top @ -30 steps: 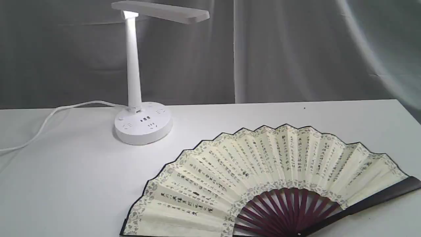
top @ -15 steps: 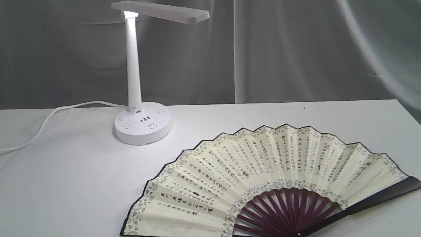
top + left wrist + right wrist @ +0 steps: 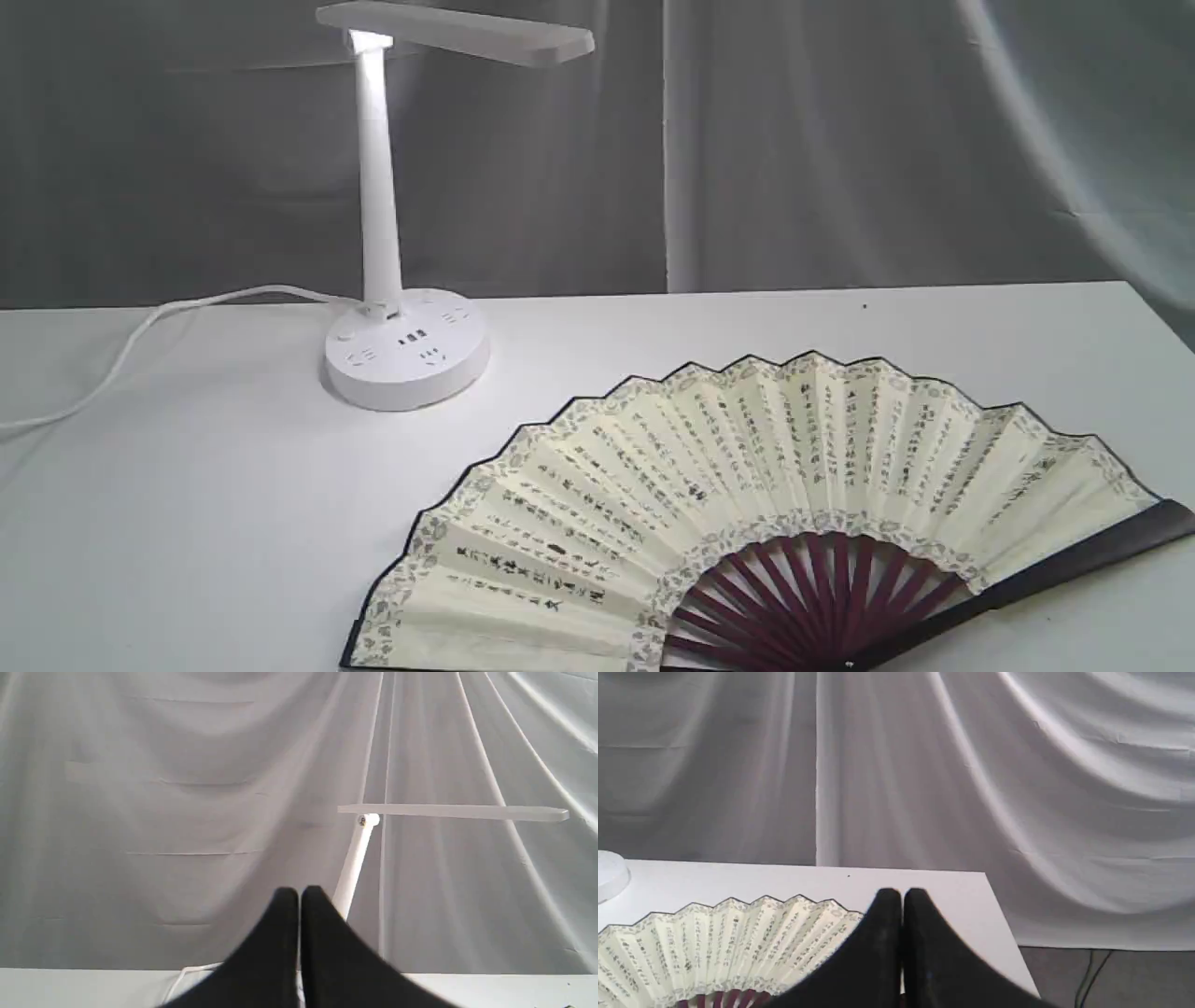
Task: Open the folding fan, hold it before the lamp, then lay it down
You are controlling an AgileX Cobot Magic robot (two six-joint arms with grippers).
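The folding fan [image 3: 747,495] lies spread fully open and flat on the white desk [image 3: 187,523]. It is nearer the camera than the lamp [image 3: 381,215] and apart from the lamp's round base. The left tool [image 3: 299,892] and the right tool [image 3: 902,892] are both clenched tight and empty, and neither touches the fan.

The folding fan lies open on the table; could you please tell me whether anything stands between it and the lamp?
Nothing visible does: only bare table lies between the folding fan and the lamp, and the cord trails off the lamp's other side.
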